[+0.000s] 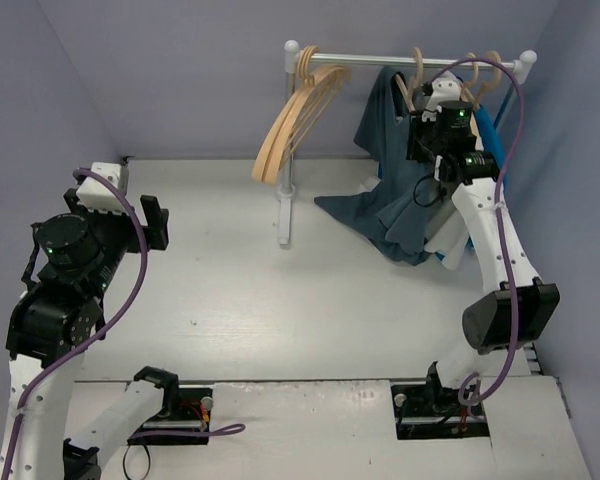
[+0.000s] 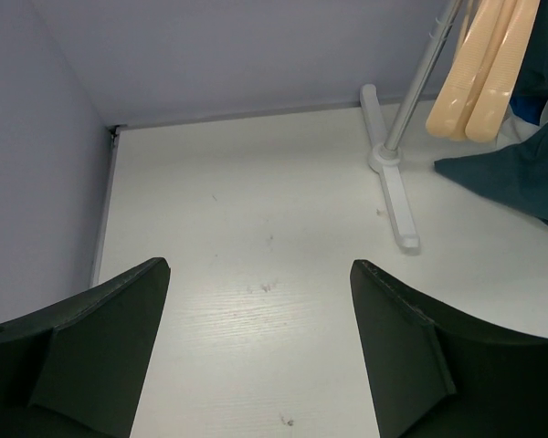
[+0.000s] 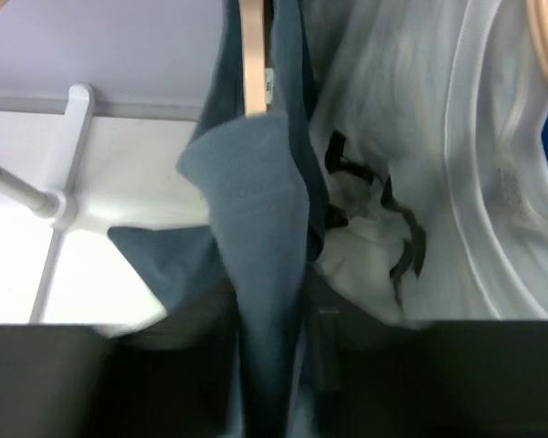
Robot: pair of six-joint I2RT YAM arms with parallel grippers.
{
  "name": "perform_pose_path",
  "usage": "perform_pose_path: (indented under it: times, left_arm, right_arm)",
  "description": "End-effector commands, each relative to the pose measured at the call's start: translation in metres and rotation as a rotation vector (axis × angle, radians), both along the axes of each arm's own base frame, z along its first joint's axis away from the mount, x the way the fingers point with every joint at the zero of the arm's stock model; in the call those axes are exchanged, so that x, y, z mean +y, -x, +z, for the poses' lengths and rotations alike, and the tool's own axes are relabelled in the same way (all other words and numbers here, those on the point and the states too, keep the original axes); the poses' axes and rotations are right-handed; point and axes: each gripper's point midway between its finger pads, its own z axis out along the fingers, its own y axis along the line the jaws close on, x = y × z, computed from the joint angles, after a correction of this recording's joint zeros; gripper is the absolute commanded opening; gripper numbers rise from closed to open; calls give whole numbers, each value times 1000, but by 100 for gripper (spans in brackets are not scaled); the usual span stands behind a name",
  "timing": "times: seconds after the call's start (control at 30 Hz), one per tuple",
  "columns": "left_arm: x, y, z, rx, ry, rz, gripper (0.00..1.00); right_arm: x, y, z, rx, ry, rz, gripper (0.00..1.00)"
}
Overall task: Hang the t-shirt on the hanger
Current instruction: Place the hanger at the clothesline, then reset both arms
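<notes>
Right pincer releasing t-shirt fold. T-shirt hangs long axis vertical off hanger, hem trailing onto table. Left pincer spread.

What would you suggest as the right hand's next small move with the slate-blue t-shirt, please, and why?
Probably finish opening and back away from the t-shirt. The right hand is releasing the t-shirt just below the hanger's wooden arm, while much of the cloth trails onto the table.

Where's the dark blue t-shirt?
In the top view, the t-shirt hangs on the right half of the rail, trailing onto the table beside the white shirt.
</notes>
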Motion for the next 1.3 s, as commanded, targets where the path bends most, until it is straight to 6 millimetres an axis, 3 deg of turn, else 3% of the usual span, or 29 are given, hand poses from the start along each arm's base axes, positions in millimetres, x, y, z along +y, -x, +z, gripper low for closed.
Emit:
perform_pose_path:
  times: [0.0, 0.07, 0.1, 0.13, 0.27, 0.3, 0.33, 0.37, 0.47, 0.6, 0.73, 0.8, 0.93, 1.13, 1.27]
  left_arm:
    - [-4, -3, 10, -30, 48, -1, 76]
    - [-3, -3, 12, -34, 46, 6, 76]
    - [-2, -3, 13, -35, 45, 9, 76]
    - [-1, -4, 16, -39, 45, 14, 76]
    - [3, -2, 21, -50, 44, 34, 76]
    - [4, -2, 20, -48, 40, 41, 76]
    - [4, -2, 19, -48, 39, 42, 77]
    - [4, -1, 18, -47, 36, 40, 77]
    - [6, 1, 7, -23, 22, 45, 77]
    - [12, 10, -6, -16, -4, 56, 77]
    - [16, 15, -27, 12, -50, 56, 77]
    - [19, 19, -32, 13, -70, 61, 77]
    - [24, 22, -41, 20, -87, 80, 77]
    - [35, 23, -38, 13, -165, 111, 77]
    - [32, 20, -40, 23, -140, 107, 77]
  right_arm:
    - [-8, 24, 69, -194, -23, -26, 46]
    - [-10, 44, 97, -259, -21, -22, 78]
    - [-10, 49, 103, -272, -18, -20, 82]
    - [-13, 67, 123, -323, -19, -20, 97]
    - [-31, 123, 163, -441, -15, -79, 100]
    - [-37, 136, 157, -443, -7, -106, 100]
    - [-39, 149, 165, -471, -12, -108, 100]
    - [-40, 157, 165, -478, -14, -120, 100]
    - [-53, 186, 138, -463, -35, -207, 100]
    - [-52, 239, 126, -528, -21, -141, 100]
    - [-66, 276, 98, -560, -53, -198, 100]
    - [-74, 291, 95, -590, -69, -234, 100]
    - [-86, 298, 89, -579, -61, -304, 100]
    - [-89, 301, 75, -533, -50, -321, 100]
    - [-86, 303, 69, -527, -68, -310, 100]
